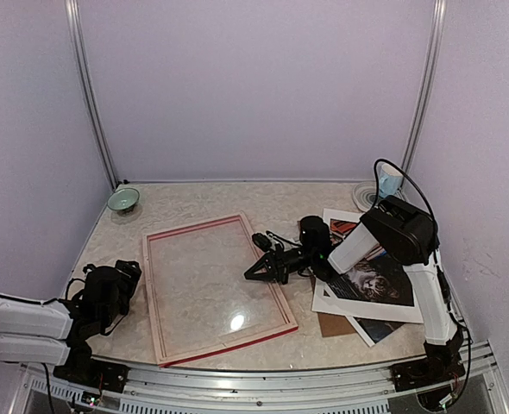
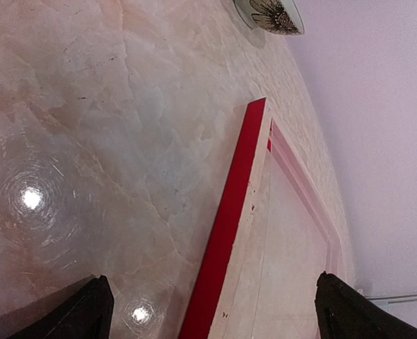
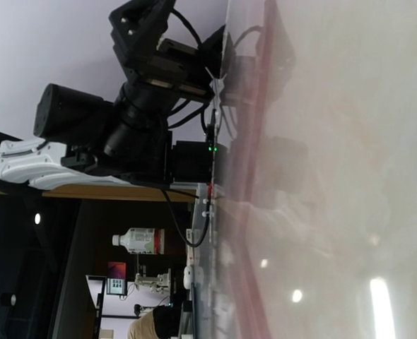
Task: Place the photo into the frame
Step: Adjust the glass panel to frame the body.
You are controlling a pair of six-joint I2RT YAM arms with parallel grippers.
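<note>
The frame (image 1: 217, 289) lies flat mid-table with its pale back up and red edges showing; its left rail (image 2: 226, 219) runs up the left wrist view. At the right, the photo (image 1: 377, 283), a cat print, lies under a white mat and the right arm. My right gripper (image 1: 251, 275) reaches left, low over the frame's right rail, its fingers together in a point and holding nothing. My left gripper (image 2: 219, 311) rests low beside the frame's left rail, jaws wide open and empty. In the right wrist view the frame (image 3: 254, 212) is a close blur and that gripper's own fingers stay hidden.
A green bowl (image 1: 123, 200) sits at the back left corner and shows in the left wrist view as the bowl (image 2: 268, 14). A brown board (image 1: 332, 324) pokes out under the print. A white round object (image 1: 366, 195) stands at the back right. Walls enclose three sides.
</note>
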